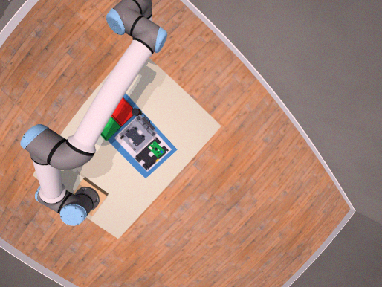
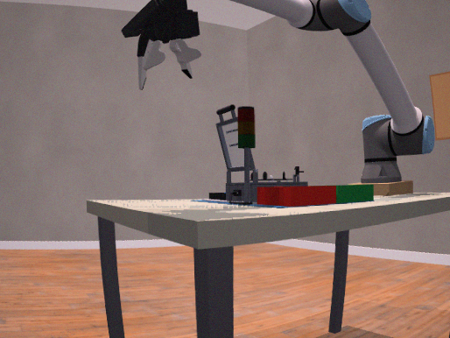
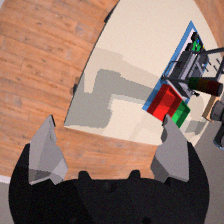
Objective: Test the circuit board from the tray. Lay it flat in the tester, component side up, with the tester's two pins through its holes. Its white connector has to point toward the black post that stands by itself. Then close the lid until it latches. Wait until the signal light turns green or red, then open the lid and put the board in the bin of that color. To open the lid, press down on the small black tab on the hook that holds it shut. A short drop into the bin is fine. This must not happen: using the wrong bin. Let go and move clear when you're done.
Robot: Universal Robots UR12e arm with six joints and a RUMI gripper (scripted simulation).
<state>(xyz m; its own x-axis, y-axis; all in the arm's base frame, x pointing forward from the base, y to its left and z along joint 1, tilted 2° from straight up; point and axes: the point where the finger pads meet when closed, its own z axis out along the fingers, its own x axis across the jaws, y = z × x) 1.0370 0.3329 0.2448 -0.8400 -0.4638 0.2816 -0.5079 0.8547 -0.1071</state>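
Observation:
The green circuit board (image 1: 157, 148) (image 3: 197, 46) lies in the black tray (image 1: 144, 163), component side apparently up. The grey tester (image 1: 135, 137) stands beside the tray, with its lid (image 2: 231, 146) raised. No board shows in the tester. The hook (image 2: 298, 172) stands at the tester's side away from the lid hinge. The signal light (image 2: 246, 127) (image 1: 136, 111) (image 3: 205, 86) looks unlit. My gripper (image 2: 165, 81) (image 3: 108, 115) is open and empty, high above and well away from the tester. The pins and the lone post cannot be told clearly.
The red bin (image 1: 122, 112) (image 2: 298, 195) (image 3: 163, 100) and the green bin (image 1: 110, 130) (image 2: 355, 193) (image 3: 180, 115) stand side by side next to the tester. The signal light's pole and the raised lid rise high beside them. A blue border (image 1: 146, 174) surrounds the tester and tray.

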